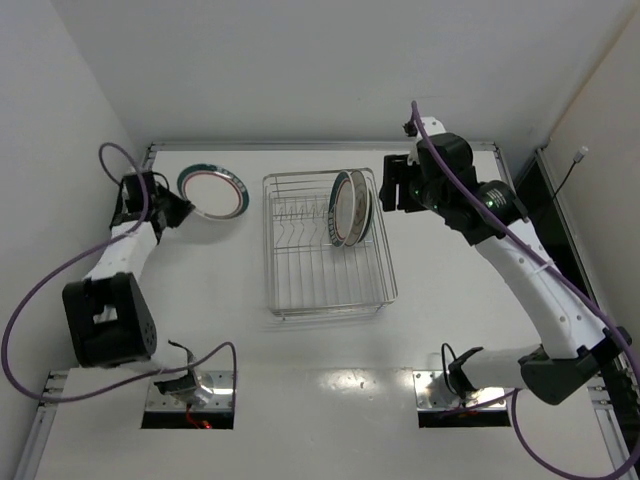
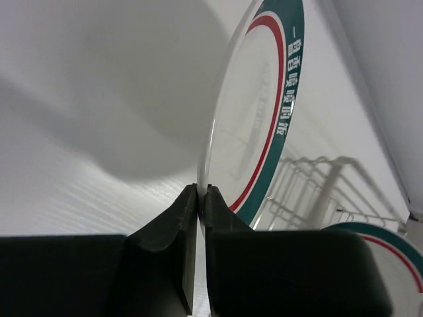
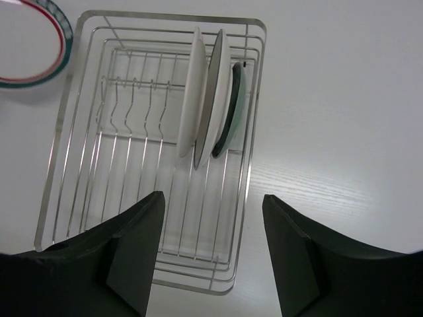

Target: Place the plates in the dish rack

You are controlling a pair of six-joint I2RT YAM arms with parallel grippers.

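Note:
The silver wire dish rack (image 1: 283, 290) stands mid-table and shows in the right wrist view (image 3: 66, 165). Three plates stand on edge at its right end (image 1: 351, 207): a white one (image 3: 190, 86), a pale grey one (image 3: 213, 99) and a small teal one (image 3: 232, 112). My left gripper (image 1: 178, 210) is shut on the rim of a white plate with green and red bands (image 1: 212, 191), tilted off the table left of the rack; the left wrist view shows it (image 2: 248, 112) pinched between the fingers (image 2: 175, 224). My right gripper (image 1: 392, 184) is open and empty, just right of the rack (image 3: 211, 205).
The enclosure's white walls stand at the left, back and right. A black strip (image 1: 535, 200) runs along the table's right edge. Cables loop from both arms. Two metal base plates (image 1: 190, 395) sit at the near edge.

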